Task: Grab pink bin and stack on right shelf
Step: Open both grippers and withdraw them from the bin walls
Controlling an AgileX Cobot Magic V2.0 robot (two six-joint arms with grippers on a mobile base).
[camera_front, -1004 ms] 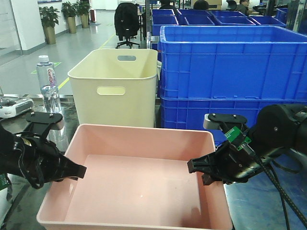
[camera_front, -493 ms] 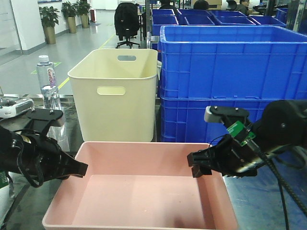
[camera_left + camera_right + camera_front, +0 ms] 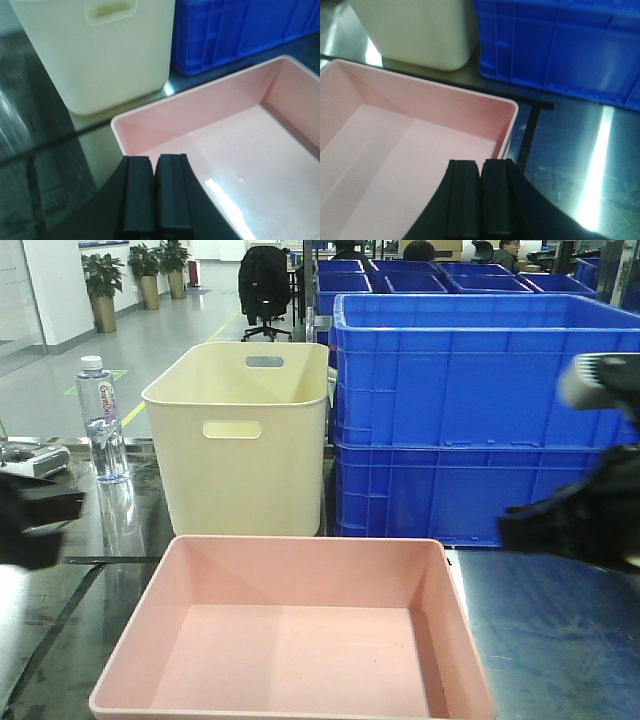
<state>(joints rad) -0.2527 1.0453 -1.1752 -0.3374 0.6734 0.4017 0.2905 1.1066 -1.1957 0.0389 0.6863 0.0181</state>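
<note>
the pink bin (image 3: 295, 635) is sitting flat on the right shelf (image 3: 560, 630), the dark glossy surface, at its near edge, with nothing lying inside it. just behind it, toward the far edge, a cream bin (image 3: 243, 435) is standing upright, and a stack of blue crates (image 3: 480, 410) is filling the far right side; a water bottle (image 3: 104, 420) is standing at the far left. the left gripper (image 3: 154, 197) is hanging over the bin's left rim with its jaws pressed together on nothing, and the right gripper (image 3: 481, 197) is hanging over the right rim in the same way, jaws together and empty. in the front view both arms are showing only as dark blurs at the left and right borders, well apart from the bin. judging by this, the placing looks done: the bin is resting on the shelf and neither gripper is touching it. what seems left is only clearing the arms away, and it cannot be told whether "stack" is calling for the bin to go on top of something else.
</note>
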